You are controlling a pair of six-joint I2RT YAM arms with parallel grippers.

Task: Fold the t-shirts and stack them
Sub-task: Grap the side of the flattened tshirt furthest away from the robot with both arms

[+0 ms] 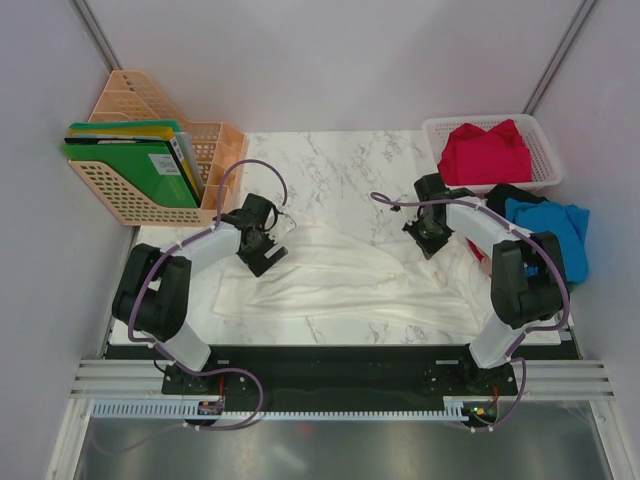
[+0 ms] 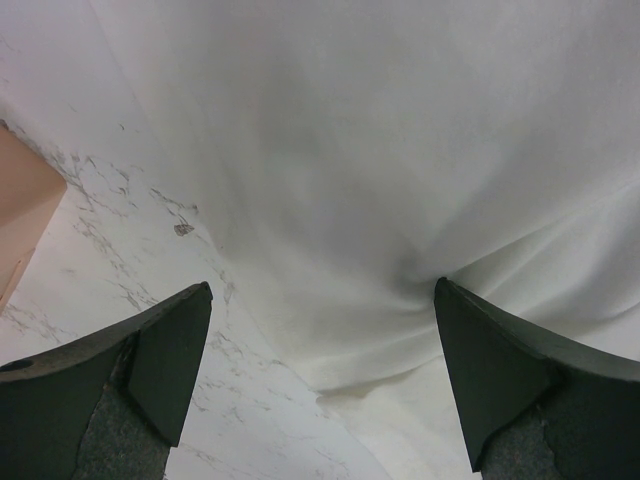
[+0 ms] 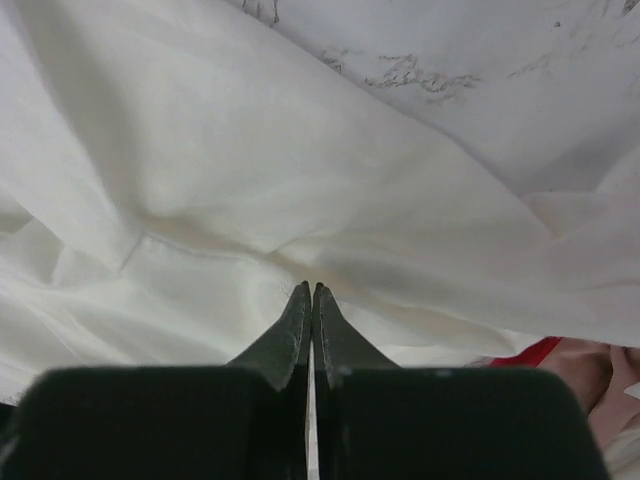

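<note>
- Peach file rack (image 1: pixel 128 205): stands at the far-left corner of the table (image 1: pixel 340 165) and holds upright green folders (image 1: pixel 130 168).
- Left gripper (image 1: pixel 262 250): hangs over the left end of the white t-shirt (image 1: pixel 340 285), near the left edge of the table. Jaws are spread wide, one finger over bare marble and the other over cloth, with nothing between them (image 2: pixel 320 300).
- White t-shirt (image 2: pixel 400 150): lies rumpled across the middle of the table, from the left gripper to the right gripper.
- Right gripper (image 1: pixel 432 240): sits at the right end of the white t-shirt (image 3: pixel 250 150). Jaws are pressed together (image 3: pixel 313 288), tips against a fold of the cloth. Whether cloth is caught between them cannot be told.
- White mesh basket (image 1: pixel 436 128): stands at the far-right corner and contains the red t-shirt (image 1: pixel 485 155).
- Black t-shirt (image 1: pixel 505 193) and blue t-shirt (image 1: pixel 555 225): bunched together at the right edge, just in front of the basket.
</note>
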